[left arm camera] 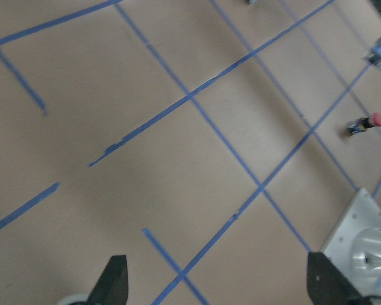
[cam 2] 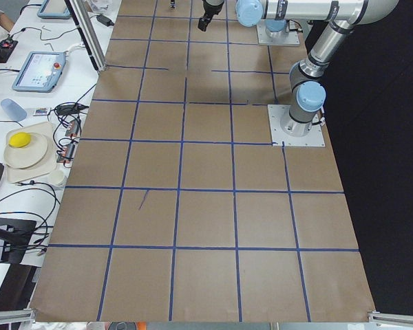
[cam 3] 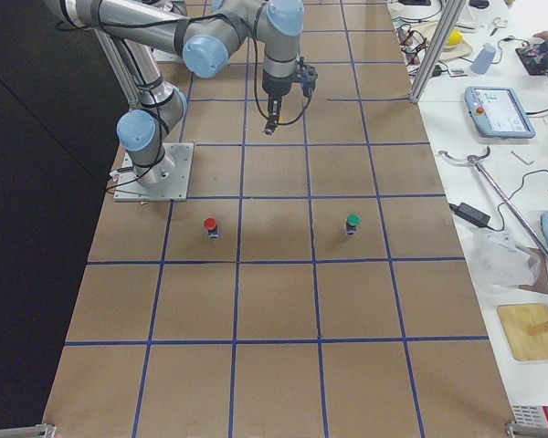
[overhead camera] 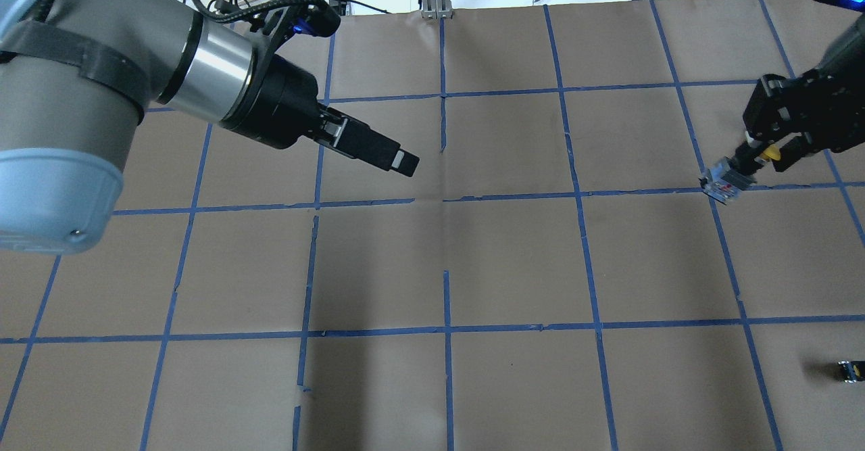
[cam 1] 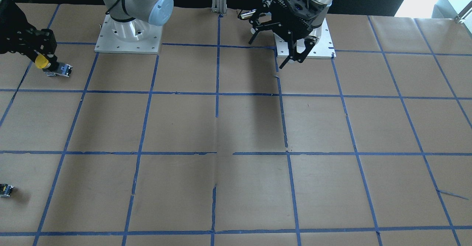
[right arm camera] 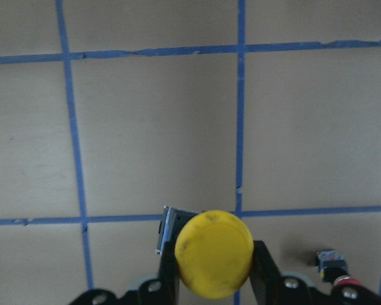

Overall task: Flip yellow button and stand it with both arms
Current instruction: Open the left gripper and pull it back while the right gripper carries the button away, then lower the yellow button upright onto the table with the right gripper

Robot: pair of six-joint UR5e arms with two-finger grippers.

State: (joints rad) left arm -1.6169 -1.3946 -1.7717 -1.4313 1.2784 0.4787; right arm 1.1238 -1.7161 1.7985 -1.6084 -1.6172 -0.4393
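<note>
The right gripper [overhead camera: 762, 153] held the yellow button [overhead camera: 728, 182] by its cap, tilted, at about 3 o'clock on the table [overhead camera: 513, 262], while the left gripper [overhead camera: 404, 162] hung wide and empty near 10 o'clock, so flipping and standing apparently remained.

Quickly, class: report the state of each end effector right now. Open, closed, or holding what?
Left end effector: open, holding nothing.
Right end effector: closed on the yellow button.
</note>
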